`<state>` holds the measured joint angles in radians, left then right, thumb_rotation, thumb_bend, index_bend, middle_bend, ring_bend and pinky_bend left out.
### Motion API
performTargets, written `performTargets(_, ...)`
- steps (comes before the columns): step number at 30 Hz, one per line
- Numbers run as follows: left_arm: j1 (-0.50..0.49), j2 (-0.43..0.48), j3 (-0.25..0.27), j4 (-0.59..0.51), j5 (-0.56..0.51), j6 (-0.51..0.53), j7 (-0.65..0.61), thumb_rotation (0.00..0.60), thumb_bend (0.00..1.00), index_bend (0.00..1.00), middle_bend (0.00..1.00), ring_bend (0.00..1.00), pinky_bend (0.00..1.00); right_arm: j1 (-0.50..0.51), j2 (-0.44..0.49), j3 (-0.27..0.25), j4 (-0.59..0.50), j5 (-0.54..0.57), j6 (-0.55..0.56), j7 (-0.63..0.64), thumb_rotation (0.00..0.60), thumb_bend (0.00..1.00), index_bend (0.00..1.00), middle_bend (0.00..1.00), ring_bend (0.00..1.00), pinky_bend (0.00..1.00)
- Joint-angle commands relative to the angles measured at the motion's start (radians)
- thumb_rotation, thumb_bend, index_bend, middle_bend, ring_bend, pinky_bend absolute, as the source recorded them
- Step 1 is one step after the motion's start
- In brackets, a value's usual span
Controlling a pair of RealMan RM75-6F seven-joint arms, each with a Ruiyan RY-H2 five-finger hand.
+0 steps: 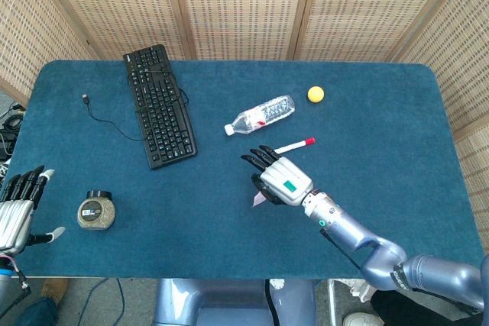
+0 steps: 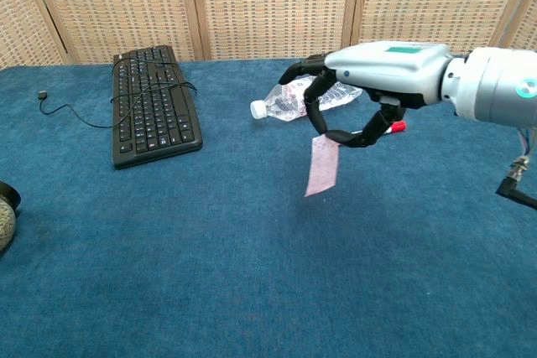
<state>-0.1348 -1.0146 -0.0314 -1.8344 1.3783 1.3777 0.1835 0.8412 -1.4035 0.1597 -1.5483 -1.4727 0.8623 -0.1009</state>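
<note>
My right hand hovers above the middle of the blue table, pinching a small pink paper slip that hangs down from its fingers. Behind it lie a red-capped white marker, a clear plastic water bottle on its side and a yellow ball. My left hand hangs off the table's left front edge, fingers spread, holding nothing. A round jar with a black lid lies on its side close to it.
A black keyboard lies at the back left with its cable and plug trailing on the cloth. Wicker screens close off the back and sides.
</note>
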Motion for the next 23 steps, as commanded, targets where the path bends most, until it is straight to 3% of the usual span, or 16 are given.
performTargets(1, -0.001, 0.004, 0.0, 0.001, 0.001, -0.004, -0.009, 0.6, 0.0, 0.0, 0.0, 0.0, 0.0, 0.047, 0.037, 0.049, -0.123, 0.144, -0.098, -0.033, 0.6, 0.59, 0.77, 0.06, 0.0, 0.0)
performTargets(9, -0.005, 0.013, 0.002, 0.004, 0.007, -0.014, -0.029, 0.6, 0.0, 0.0, 0.0, 0.0, 0.0, 0.107, 0.052, 0.093, -0.253, 0.414, -0.184, -0.049, 0.6, 0.58, 0.78, 0.06, 0.0, 0.0)
performTargets(13, -0.003, 0.019, 0.003, 0.003, 0.01, -0.014, -0.044, 0.6, 0.0, 0.0, 0.0, 0.0, 0.0, 0.142, 0.084, 0.107, -0.31, 0.58, -0.242, 0.004, 0.6, 0.58, 0.78, 0.07, 0.0, 0.0)
performTargets(18, -0.007, 0.018, 0.005, 0.002, 0.008, -0.022, -0.039, 0.6, 0.0, 0.0, 0.0, 0.0, 0.0, 0.16, 0.124, 0.1, -0.346, 0.667, -0.276, 0.053, 0.6, 0.58, 0.78, 0.07, 0.0, 0.0)
performTargets(23, -0.009, 0.013, 0.006, 0.003, 0.005, -0.028, -0.03, 0.6, 0.0, 0.0, 0.0, 0.0, 0.0, 0.165, 0.141, 0.095, -0.355, 0.677, -0.291, 0.075, 0.6, 0.58, 0.78, 0.07, 0.0, 0.0)
